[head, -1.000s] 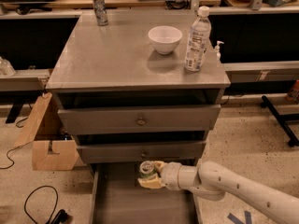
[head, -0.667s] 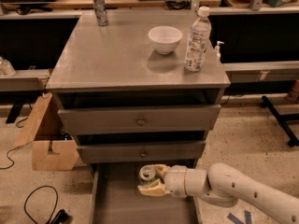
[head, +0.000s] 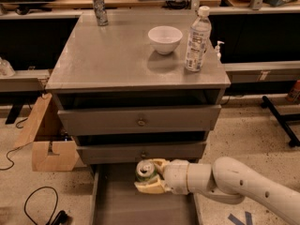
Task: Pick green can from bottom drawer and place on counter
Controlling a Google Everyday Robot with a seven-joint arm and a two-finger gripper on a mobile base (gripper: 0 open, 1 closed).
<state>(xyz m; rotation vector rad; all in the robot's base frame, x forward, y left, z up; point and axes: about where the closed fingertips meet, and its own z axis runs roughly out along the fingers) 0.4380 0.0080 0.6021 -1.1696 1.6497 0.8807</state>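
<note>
Big grey metal cabinet fills the middle of the shot. Its top, the counter [head: 117,55], is flat and a bit glossy. Under it are two shut drawers with round knobs [head: 141,122]. The bottom drawer [head: 140,210] is pulled out toward the camera, so its flat floor shows.

The white robot arm [head: 243,184] comes in from the lower right and reaches across the open drawer. A cardboard box [head: 47,142] leans on the floor to the left of the cabinet, with a black cable [head: 35,198] looped in front of it.

On the counter, a clear water bottle [head: 197,39] stands upright near the right edge. It has a label, but I can't read any of it. A white bowl [head: 165,39] sits just to its left, and a taller silvery patterned can [head: 99,8] is at the back left corner. No brand is legible on that one either.

The gripper [head: 149,175] is above the bottom drawer, just below the middle drawer's front. Its cream fingers [head: 151,187] are clamped on the green can [head: 144,168], one above and one below. The can's silver top and tab tilt toward the camera, and no print on it is readable. It's lifted clear of the drawer floor. A small pump bottle [head: 218,50] pokes up behind the counter's right edge.
</note>
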